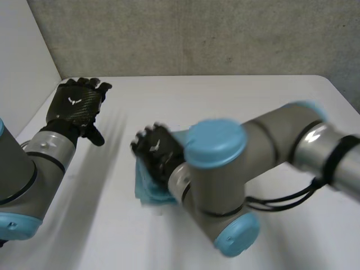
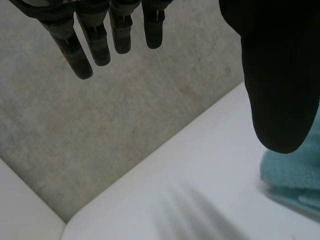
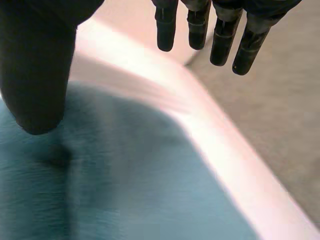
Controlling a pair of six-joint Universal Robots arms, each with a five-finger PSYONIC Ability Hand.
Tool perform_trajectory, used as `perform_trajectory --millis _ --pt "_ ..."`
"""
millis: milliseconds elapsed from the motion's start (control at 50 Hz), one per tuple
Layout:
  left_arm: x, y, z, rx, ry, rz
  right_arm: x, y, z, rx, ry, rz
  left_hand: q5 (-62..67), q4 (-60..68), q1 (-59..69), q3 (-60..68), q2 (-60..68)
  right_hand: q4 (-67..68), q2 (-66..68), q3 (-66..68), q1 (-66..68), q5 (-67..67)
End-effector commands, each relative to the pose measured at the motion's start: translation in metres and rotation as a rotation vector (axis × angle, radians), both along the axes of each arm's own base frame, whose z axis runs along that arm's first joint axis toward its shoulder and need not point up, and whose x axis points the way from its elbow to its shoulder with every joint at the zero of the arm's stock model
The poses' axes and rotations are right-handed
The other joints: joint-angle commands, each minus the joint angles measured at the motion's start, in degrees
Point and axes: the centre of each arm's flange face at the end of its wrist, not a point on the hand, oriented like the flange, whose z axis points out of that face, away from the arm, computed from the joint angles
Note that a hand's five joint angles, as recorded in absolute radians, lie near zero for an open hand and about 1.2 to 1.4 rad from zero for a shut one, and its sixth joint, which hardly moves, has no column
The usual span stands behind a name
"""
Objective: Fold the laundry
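Observation:
A folded teal cloth lies on the white table a little left of its middle. My right hand hovers over the cloth's far part, palm down. In the right wrist view its fingers are straight and reach past the cloth's edge. Its thumb is over the teal cloth, and nothing is pinched. My left hand is raised at the table's far left corner, apart from the cloth. Its fingers are straight and spread with nothing in them. The teal cloth lies beyond its thumb.
A grey wall runs along the table's far edge, and a white panel stands at the left. My right arm's elbow hangs over the front middle of the table. Bare table lies to the right and at the back.

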Motion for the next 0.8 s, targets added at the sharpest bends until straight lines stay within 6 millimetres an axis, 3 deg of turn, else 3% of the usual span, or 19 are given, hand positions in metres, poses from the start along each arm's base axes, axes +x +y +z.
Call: perform_trajectory --millis 20,60,120,260,340,460,500,560,680,720,740,760,780,800 --pt "-0.029 -0.001 0.017 -0.042 0.066 -0.079 -0.055 -0.038 0.069 0.145 -0.287 -0.213 -2.7 -1.8 -1.4 -2.4 -1.6 -9.8 -9.9 -9.4 -7.7 -11.8" --pt "-0.053 0.004 0.018 -0.018 0.133 -0.149 -0.065 -0.048 0.069 0.187 -0.321 -0.250 -1.8 -1.0 -0.6 -1.5 -0.8 -9.8 -9.9 -9.4 -7.7 -11.8" --pt "-0.067 0.010 0.013 0.055 0.191 -0.189 -0.080 -0.065 0.064 0.273 -0.372 -0.306 -1.7 -0.8 -0.4 -1.4 -0.6 -9.8 -9.9 -9.4 -7.7 -11.8" --pt "-0.085 0.022 -0.021 0.284 0.238 -0.216 -0.092 -0.089 0.053 0.381 -0.411 -0.311 -1.7 -0.8 -0.4 -1.4 -0.6 -9.8 -9.9 -9.4 -7.7 -11.8" --pt "-0.084 0.026 -0.052 0.428 0.215 -0.176 -0.087 -0.101 0.009 0.486 -0.328 -0.333 -1.3 -0.5 -0.1 -1.0 -0.3 -9.8 -9.9 -9.4 -7.7 -11.8" --pt "-0.074 0.027 -0.078 0.509 0.167 -0.093 -0.087 -0.105 -0.017 0.573 -0.238 -0.363 -1.8 -1.0 -0.6 -1.5 -0.8 -9.8 -9.9 -9.4 -7.7 -11.8" --pt "-0.066 0.025 -0.093 0.543 0.130 -0.044 -0.088 -0.105 -0.036 0.608 -0.179 -0.374 -2.2 -1.3 -0.9 -1.9 -1.1 -9.8 -9.9 -9.4 -7.7 -11.8" --pt "-0.064 0.025 -0.098 0.554 0.120 -0.028 -0.088 -0.106 -0.042 0.595 -0.139 -0.367 -2.3 -1.5 -1.1 -2.0 -1.3 -9.8 -9.9 -9.4 -7.7 -11.8" --pt "-0.060 0.023 -0.093 0.540 0.112 -0.021 -0.088 -0.106 -0.039 0.557 -0.114 -0.350 -2.3 -1.5 -1.1 -2.0 -1.3 -9.8 -9.9 -9.4 -7.7 -11.8" --pt "-0.060 0.022 -0.071 0.479 0.129 -0.037 -0.088 -0.108 -0.014 0.508 -0.152 -0.340 -2.5 -1.7 -1.3 -2.2 -1.5 -9.8 -9.9 -9.4 -7.7 -11.8" --pt "-0.060 0.022 -0.071 0.479 0.129 -0.037 -0.088 -0.108 -0.014 0.507 -0.152 -0.340 -2.5 -1.7 -1.3 -2.2 -1.5 -9.8 -9.9 -9.4 -7.7 -11.8" --pt "-0.061 0.022 -0.057 0.442 0.144 -0.048 -0.089 -0.108 0.011 0.463 -0.195 -0.330 -2.5 -1.7 -1.3 -2.2 -1.5 -9.8 -9.9 -9.4 -7.7 -11.8" --pt "-0.061 0.022 -0.057 0.441 0.144 -0.048 -0.089 -0.108 0.011 0.463 -0.195 -0.330 -2.5 -1.7 -1.3 -2.2 -1.5 -9.8 -9.9 -9.4 -7.7 -11.8" --pt "-0.061 0.022 -0.041 0.401 0.163 -0.057 -0.093 -0.107 0.034 0.418 -0.236 -0.326 -2.5 -1.7 -1.3 -2.2 -1.5 -9.8 -9.9 -9.4 -7.7 -11.8"
